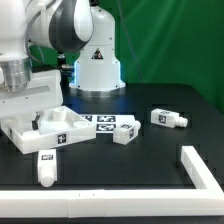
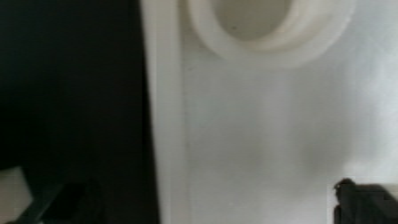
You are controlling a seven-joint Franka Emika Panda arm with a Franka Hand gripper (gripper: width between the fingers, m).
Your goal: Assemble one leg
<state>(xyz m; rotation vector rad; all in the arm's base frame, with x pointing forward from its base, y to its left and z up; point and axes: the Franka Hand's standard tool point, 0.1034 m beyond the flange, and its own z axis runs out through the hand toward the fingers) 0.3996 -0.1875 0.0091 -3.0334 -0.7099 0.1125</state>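
The large white square panel lies at the exterior view's left, and my gripper hangs low over its left part. In the wrist view the panel fills the middle and right of the frame, with a round corner hole and its edge against the dark table. My gripper is open; the dark fingertips stand wide apart on either side of that edge, and nothing is held. One leg lies in front of the panel. Another leg lies mid-table and a third leg lies to the right.
The marker board lies just right of the panel. A white L-shaped rail runs along the table's front and right. The arm's white base stands at the back before a green wall.
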